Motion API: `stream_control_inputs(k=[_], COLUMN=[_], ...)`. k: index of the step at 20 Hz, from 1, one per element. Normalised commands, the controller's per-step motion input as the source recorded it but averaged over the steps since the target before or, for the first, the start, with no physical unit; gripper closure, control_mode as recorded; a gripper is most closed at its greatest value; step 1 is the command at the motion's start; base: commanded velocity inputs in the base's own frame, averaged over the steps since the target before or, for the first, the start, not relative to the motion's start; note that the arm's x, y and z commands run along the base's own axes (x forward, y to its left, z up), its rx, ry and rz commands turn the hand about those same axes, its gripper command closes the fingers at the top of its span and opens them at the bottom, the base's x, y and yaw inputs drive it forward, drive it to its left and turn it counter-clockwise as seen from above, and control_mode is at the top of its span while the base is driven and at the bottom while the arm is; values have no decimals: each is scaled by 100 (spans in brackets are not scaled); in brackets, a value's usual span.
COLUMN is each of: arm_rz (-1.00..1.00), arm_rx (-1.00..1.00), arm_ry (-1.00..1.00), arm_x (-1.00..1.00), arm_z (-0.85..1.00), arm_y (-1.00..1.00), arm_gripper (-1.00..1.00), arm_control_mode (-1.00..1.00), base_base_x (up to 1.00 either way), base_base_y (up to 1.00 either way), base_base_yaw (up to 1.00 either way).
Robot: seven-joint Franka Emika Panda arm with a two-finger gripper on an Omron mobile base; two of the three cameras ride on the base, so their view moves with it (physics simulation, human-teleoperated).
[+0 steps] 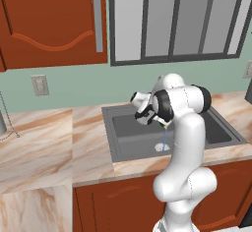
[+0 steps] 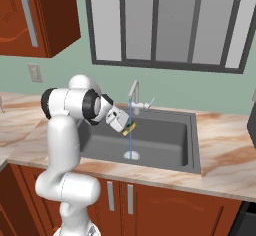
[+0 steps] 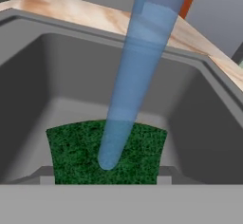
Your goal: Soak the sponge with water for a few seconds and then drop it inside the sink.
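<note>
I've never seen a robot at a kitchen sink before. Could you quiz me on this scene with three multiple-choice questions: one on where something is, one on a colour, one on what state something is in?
1. Where is the sponge?
A. Lying on the counter
B. Held over the sink, in the water
C. Resting on the drain

2. What colour is the face of the sponge that the hand view shows?
A. Green
B. Red
C. White

3. What state is the tap in?
A. Off and dry
B. Running, with a stream falling to the drain
C. Broken off

Answers:
1. B: in the right base view the gripper holds the sponge above the basin, at the stream.
2. A: the hand view shows a dark green face with the water landing on it.
3. B: a light-blue stream runs from the spout down into the basin.
</note>
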Motion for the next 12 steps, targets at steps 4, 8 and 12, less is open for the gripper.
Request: stream_control_inputs(k=[4, 8, 12], arm_rz=[0, 0, 0], arm_rx=[1, 4, 5], arm_ry=[0, -1, -3], arm_x=[0, 0, 0], arm_z=[0, 10, 24], arm_y=[8, 28, 42], arm_gripper=[100, 100, 100], arm_control_mode=[-100, -100, -100], base_base_x=[0, 0, 0], base_base_y=[0, 0, 0], base_base_yaw=[0, 0, 0])
